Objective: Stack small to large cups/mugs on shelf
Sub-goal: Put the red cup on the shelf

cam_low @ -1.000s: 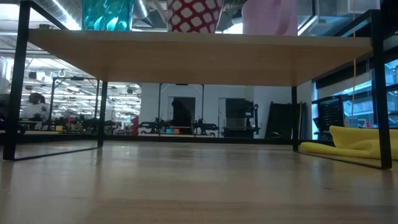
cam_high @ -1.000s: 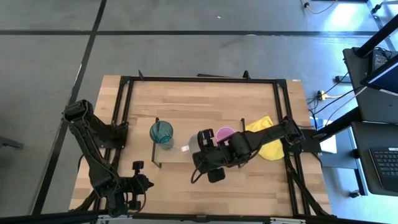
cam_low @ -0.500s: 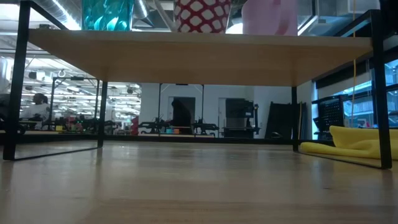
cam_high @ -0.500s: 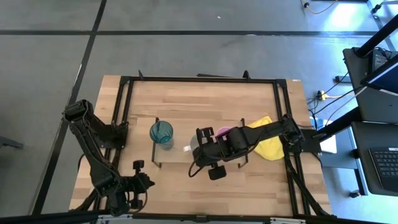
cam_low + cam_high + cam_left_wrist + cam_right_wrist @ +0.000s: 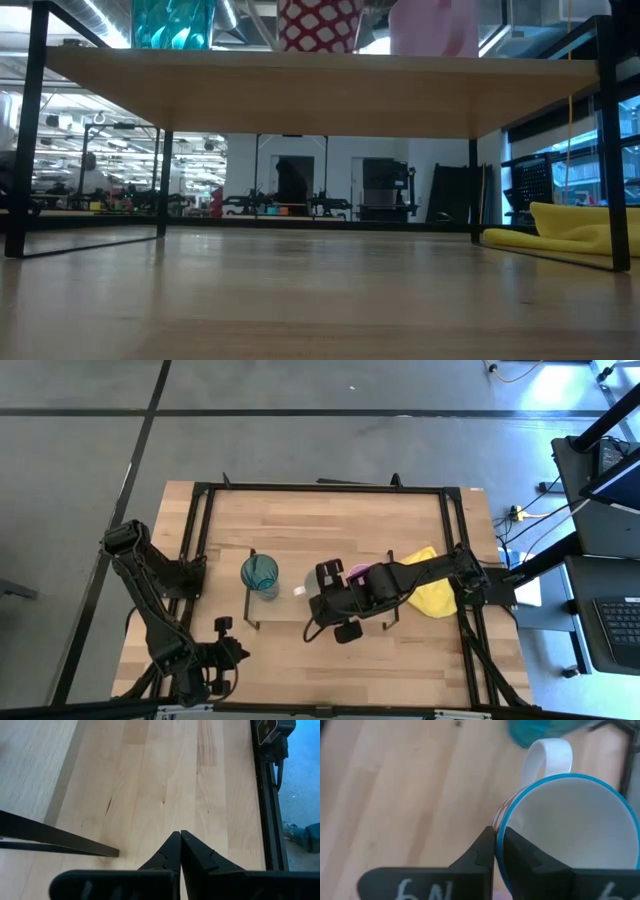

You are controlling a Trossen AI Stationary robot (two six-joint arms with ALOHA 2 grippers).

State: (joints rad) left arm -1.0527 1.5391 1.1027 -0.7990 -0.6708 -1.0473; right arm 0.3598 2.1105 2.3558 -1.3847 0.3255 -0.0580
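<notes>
Pinching the rim of the white mug (image 5: 560, 825), your right gripper (image 5: 495, 842) has 1 finger inside the blue-edged lip and 1 outside, jaws closed on the wall. In the high view that gripper (image 5: 322, 592) sits over the shelf (image 5: 280, 610) between the teal tumbler (image 5: 260, 573) and the pink mug (image 5: 360, 571). From table height you see 3 vessels above the shelf board (image 5: 320, 95): teal tumbler (image 5: 173, 22) at 1 end, the mug w/ red-and-white pattern (image 5: 318, 24) in the middle, pink mug (image 5: 433, 27) at the other; can't tell if the middle one touches the board. A yellow cloth (image 5: 432, 588) lies on the table beside the shelf, near the pink mug. Your left gripper (image 5: 180, 851) waits at the table's front-left corner, fingers pressed together, holding nothing.
</notes>
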